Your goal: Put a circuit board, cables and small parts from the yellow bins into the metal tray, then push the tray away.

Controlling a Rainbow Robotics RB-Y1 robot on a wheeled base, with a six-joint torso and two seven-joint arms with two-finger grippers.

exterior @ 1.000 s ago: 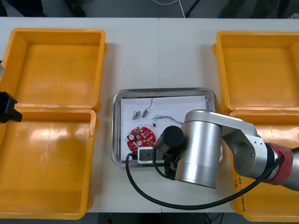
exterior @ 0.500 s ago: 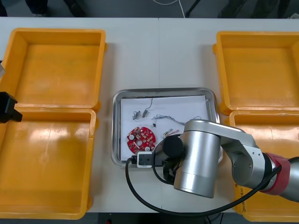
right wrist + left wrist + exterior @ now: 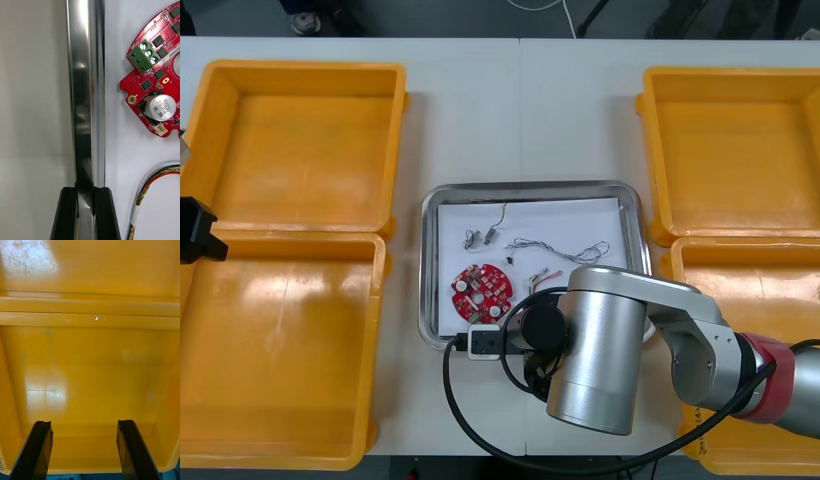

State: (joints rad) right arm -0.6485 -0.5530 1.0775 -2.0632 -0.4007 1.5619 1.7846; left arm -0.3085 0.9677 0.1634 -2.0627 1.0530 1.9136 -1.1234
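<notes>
Four yellow plastic bins line the frame's left and right. The shiny rectangular metal tray sits centre, holding a round red circuit board, a red-and-yellow cable and small metal parts. Your right gripper is clenched on its near rim; push crooked and the rim may slip free, or the tray may skew into a bin. Your left gripper hangs released over a left bin. The right wrist view proves the pinch that your arm hides from above; the front view gives you the clearance to the bins.

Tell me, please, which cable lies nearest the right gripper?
The red and yellow cable, beside the right gripper shut on the rim of the metal tray; the pale twisted cable lies farther in.
</notes>
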